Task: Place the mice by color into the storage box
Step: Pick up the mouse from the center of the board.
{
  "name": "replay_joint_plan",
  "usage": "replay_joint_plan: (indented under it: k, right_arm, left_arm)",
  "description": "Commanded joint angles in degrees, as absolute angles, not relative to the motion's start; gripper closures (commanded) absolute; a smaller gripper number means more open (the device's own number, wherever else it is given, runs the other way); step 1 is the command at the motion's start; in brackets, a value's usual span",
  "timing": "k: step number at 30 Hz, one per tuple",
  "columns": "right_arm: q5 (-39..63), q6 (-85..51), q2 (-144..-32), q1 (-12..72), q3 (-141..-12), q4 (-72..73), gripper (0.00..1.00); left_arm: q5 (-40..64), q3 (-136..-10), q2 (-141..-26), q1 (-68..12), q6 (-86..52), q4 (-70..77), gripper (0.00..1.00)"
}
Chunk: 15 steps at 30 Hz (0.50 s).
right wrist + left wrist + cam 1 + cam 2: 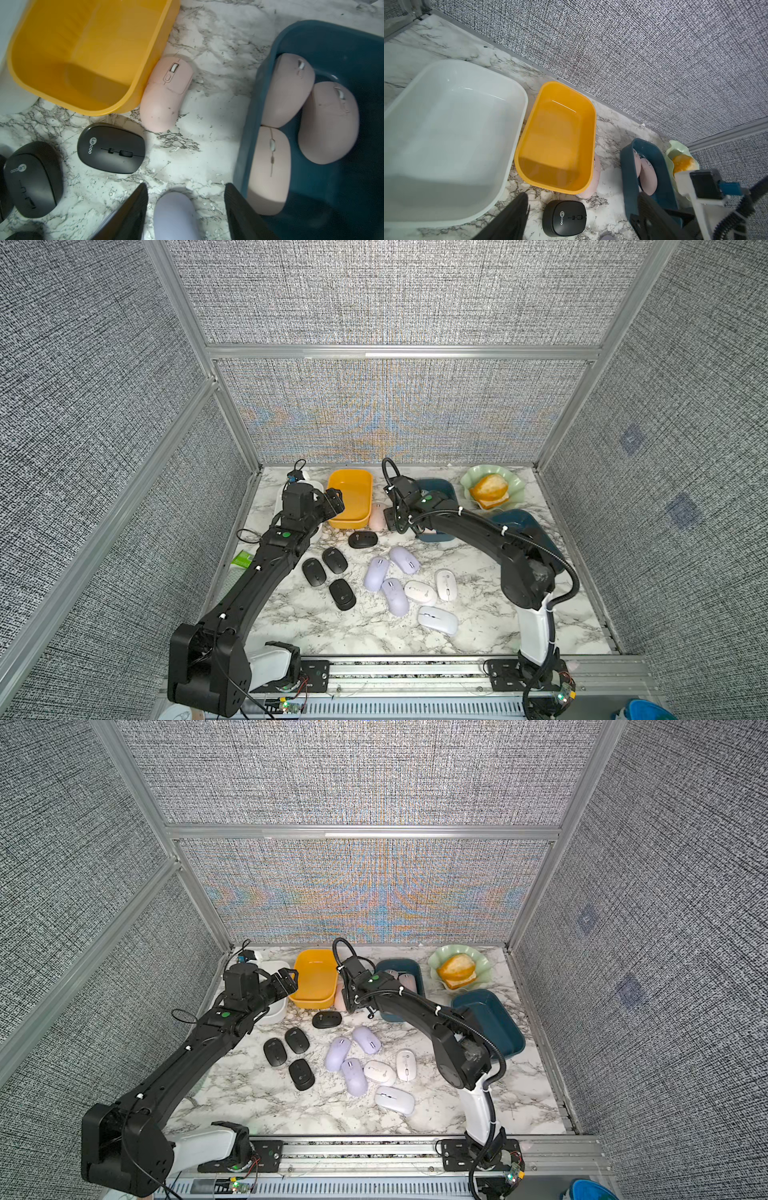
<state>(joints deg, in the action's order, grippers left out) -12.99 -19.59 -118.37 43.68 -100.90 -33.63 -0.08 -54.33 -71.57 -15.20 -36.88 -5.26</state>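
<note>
Three pink mice [291, 89] lie in a dark blue storage box [247, 133]. A fourth pink mouse [376, 517] rests on the table against the yellow box [351, 497]. Black mice [334, 560], lilac mice [376, 573] and white mice [446, 584] are scattered mid-table. My right gripper [186, 188] hangs open and empty beside the blue box's edge, with a lilac mouse [174, 216] on the table below it. My left gripper [582, 196] is open and empty between the white box [446, 124] and the yellow box [558, 137], above a black mouse [563, 218].
A second dark blue box [528, 526] stands at the right, partly behind the right arm. A green scalloped dish [490, 481] with a bread roll [489, 487] sits in the back right corner. Fabric walls enclose the marble table [324, 626] on three sides.
</note>
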Motion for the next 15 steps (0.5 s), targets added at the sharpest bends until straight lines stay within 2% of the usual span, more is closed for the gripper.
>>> replay_joint_plan:
  k: [1, 7, 15]
  right_arm:
    - [-13.1, -20.9, -120.1, 44.3, -102.5, -33.0, 0.34]
    - [-12.7, -20.7, -122.9, 44.4, -104.6, -33.1, 0.29]
    - [-12.4, -20.6, -124.2, 44.3, -105.1, -33.2, 0.29]
  left_arm:
    - [-2.1, -55.2, -72.1, -14.6, -36.5, -6.7, 0.17]
    - [-2.2, -56.0, -72.9, -13.9, -36.7, -7.8, 0.17]
    - [-1.2, -55.8, -73.3, -13.8, -36.7, -7.2, 0.17]
